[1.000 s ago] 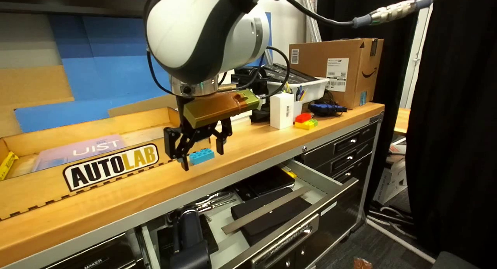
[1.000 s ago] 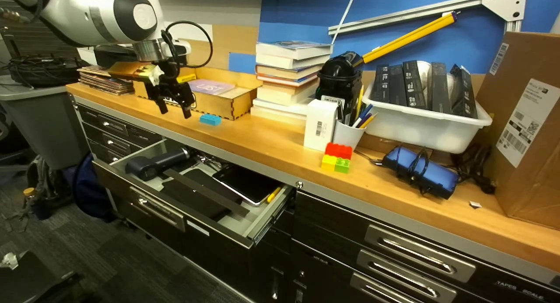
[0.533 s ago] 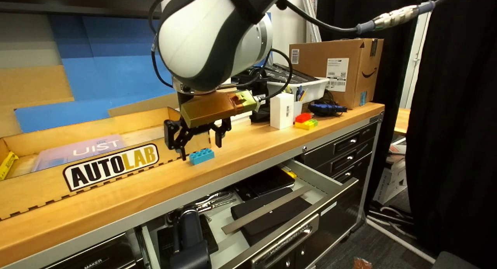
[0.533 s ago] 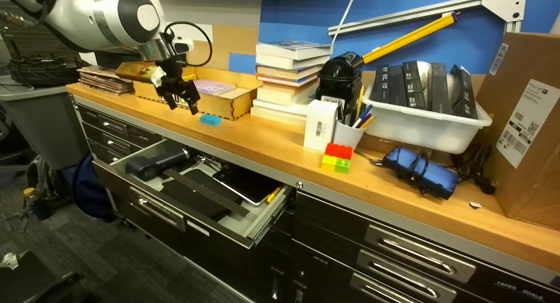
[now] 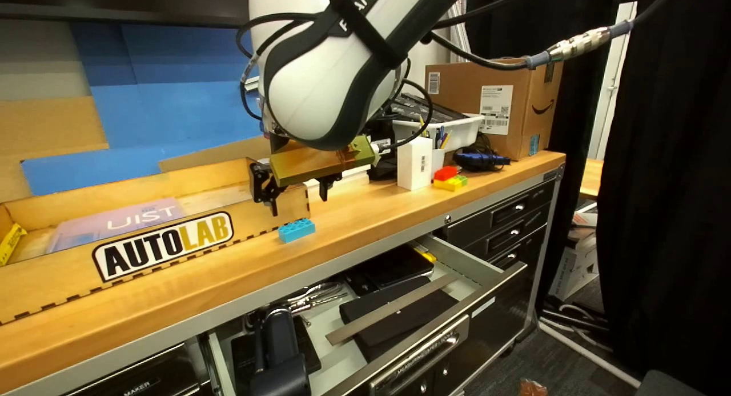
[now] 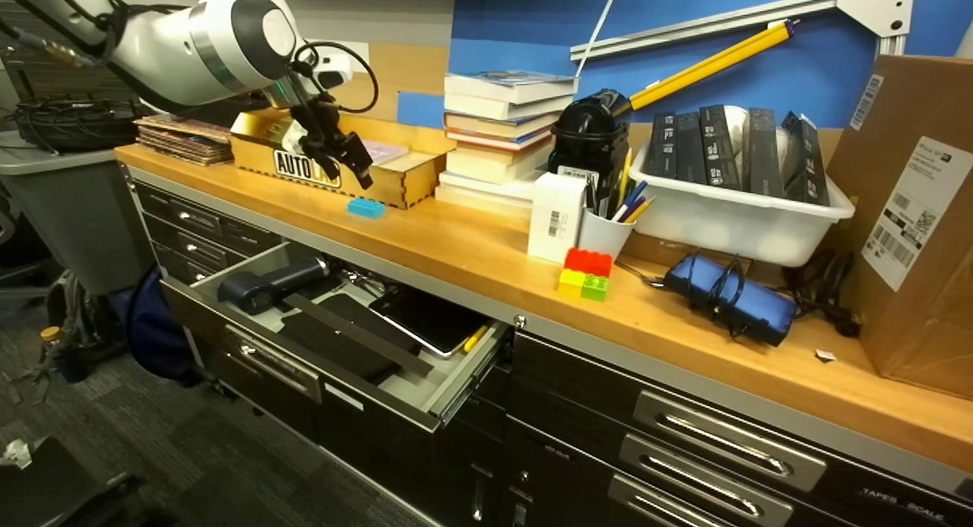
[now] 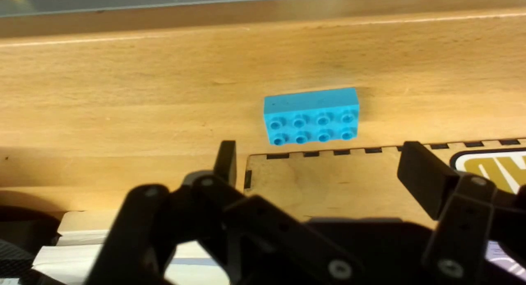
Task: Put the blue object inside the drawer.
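Observation:
The blue object, a small light-blue studded block, lies flat on the wooden worktop in both exterior views (image 5: pixel 297 230) (image 6: pixel 366 207). It sits in front of the AUTOLAB box and also shows whole in the wrist view (image 7: pixel 312 116). My gripper (image 5: pixel 300 204) is open and empty, tilted, above the block and apart from it; it also shows in an exterior view (image 6: pixel 350 179). In the wrist view the fingers (image 7: pixel 322 163) are wide apart, with the block beyond their tips. The drawer (image 5: pixel 495 286) is pulled open below the worktop, also in an exterior view (image 6: pixel 388 414).
The wooden AUTOLAB box (image 5: pixel 57 276) stands close behind the block. The drawer holds a dark handheld tool (image 6: pixel 266 284), a metal strip (image 6: pixel 357 333) and black flat items. Books (image 6: pixel 502 147), a white box (image 6: pixel 553 219) and red-yellow-green bricks (image 6: pixel 585 274) stand along the worktop.
My gripper has risen and tilted, and its fingers have drawn up from beside the block toward the AUTOLAB box. The fingers stay open. The block and drawer have not moved.

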`<state>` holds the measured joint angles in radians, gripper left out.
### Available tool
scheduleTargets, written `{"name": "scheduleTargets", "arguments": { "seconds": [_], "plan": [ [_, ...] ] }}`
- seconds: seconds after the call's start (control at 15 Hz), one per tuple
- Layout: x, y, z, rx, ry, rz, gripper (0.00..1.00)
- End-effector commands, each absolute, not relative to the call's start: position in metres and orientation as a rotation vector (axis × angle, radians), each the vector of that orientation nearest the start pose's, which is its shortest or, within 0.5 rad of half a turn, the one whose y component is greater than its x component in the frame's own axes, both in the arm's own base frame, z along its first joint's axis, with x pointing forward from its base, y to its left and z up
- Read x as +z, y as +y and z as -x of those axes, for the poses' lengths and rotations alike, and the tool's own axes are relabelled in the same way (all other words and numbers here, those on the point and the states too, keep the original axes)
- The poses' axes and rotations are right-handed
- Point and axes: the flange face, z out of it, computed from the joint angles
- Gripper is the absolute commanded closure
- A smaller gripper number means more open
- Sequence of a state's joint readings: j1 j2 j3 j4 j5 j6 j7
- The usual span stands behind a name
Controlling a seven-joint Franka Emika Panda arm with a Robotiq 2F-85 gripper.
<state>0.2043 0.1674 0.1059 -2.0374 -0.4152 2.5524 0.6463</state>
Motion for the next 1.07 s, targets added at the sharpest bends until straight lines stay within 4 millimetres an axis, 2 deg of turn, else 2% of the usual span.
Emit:
{"name": "scheduleTargets", "arguments": {
  "seconds": [0.0,0.2,0.27,1.0],
  "plan": [
    [0.399,0.202,-0.587,-0.678,0.065,3.154,0.00],
    [0.394,0.210,-0.585,-0.673,0.111,3.156,0.00],
    [0.389,0.202,-0.578,-0.652,0.067,3.155,0.00],
    [0.383,0.201,-0.577,-0.638,0.073,3.161,0.00]
  ]
}}
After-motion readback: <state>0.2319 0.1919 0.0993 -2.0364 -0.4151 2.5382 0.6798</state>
